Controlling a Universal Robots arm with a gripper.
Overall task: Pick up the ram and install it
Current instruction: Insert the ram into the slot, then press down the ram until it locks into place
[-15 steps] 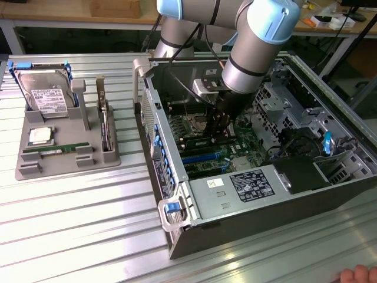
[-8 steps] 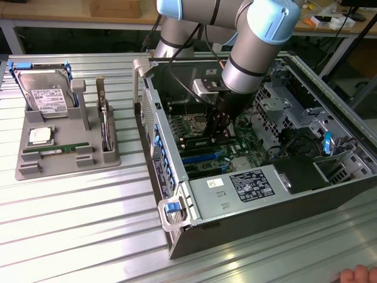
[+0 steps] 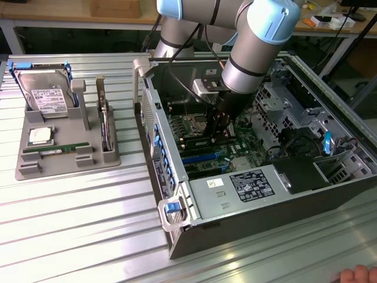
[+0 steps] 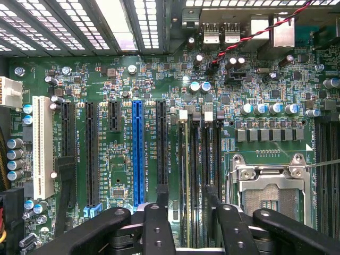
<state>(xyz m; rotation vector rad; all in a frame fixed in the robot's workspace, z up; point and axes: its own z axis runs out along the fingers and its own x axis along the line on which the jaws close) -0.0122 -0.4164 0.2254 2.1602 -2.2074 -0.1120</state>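
Inside the open grey metal computer case (image 3: 259,227), the ram (image 4: 185,154) stands on edge in a memory slot of the green motherboard (image 4: 106,79). It sits between a long black expansion slot (image 4: 161,143) and the silver processor socket (image 4: 271,194). The wrist view shows it edge-on as a long, very thin strip with a pale grey-green top edge, so its chips and label cannot be seen. In the exterior view it reads as a low dark bar (image 3: 194,142).

Its long axis lies along the slot, parallel to the blue expansion slot (image 4: 137,154) and the black memory slots (image 4: 218,154) beside it. One end is under the black gripper (image 4: 187,190). The two fingers (image 4: 162,212) are spread and straddle the stick, with a strip of board showing on either side, and they grasp nothing.

On the grey tray (image 3: 35,171) at the exterior view's left, a second narrow green stick (image 3: 59,148) lies lengthwise, well apart from the arm.
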